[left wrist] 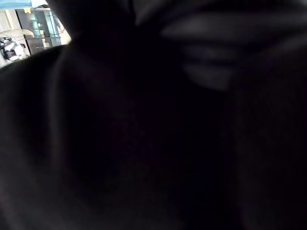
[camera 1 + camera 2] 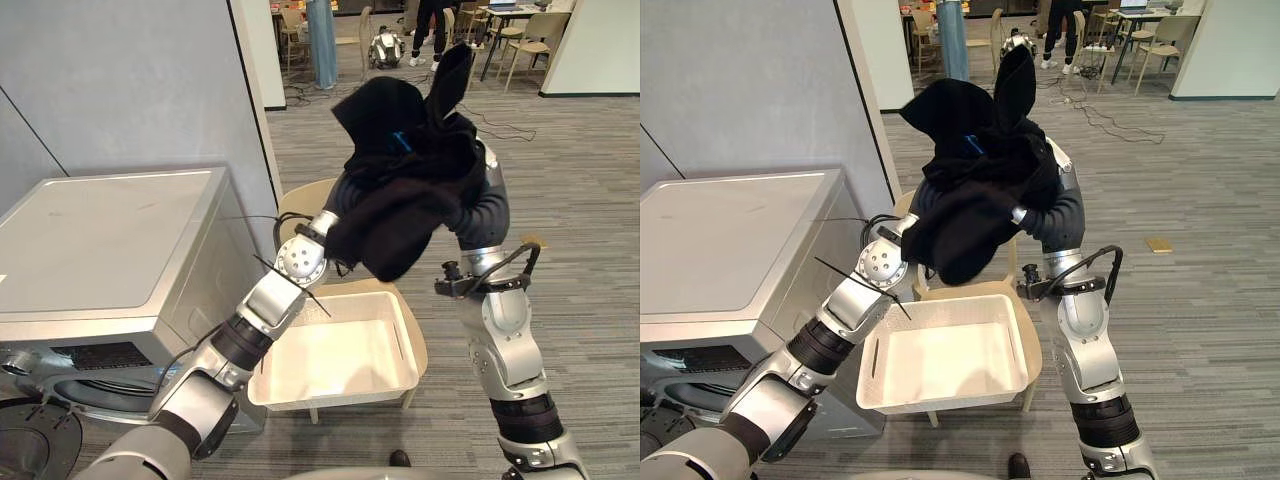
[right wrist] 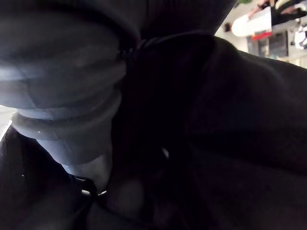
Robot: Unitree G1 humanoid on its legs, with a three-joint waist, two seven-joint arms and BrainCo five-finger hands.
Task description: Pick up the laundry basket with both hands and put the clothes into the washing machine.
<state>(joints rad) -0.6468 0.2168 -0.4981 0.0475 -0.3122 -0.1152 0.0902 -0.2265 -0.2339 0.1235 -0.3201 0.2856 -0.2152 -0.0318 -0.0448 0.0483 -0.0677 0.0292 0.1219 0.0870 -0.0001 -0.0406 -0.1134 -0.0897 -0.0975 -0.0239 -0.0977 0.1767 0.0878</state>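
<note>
Left eye view shows the black clothes (image 2: pixel 405 170) bunched high above the basket (image 2: pixel 335 398) on the chair (image 2: pixel 421 350), our left hand (image 2: pixel 338 195) and right hand (image 3: pixel 62 96) buried inside, so we cannot tell their grip. We should keep it gathered and swing low toward the washing machine (image 2: pixel 110 250).

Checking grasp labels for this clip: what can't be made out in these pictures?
Left hand's hold: buried in the black garment, in the eye views and the left wrist view.
Right hand's hold: wrapped in the same garment.
Washing machine door and drum: cut off at the eye views' lower left edge.
Chair: mostly covered by the white basket, eye views.
</note>
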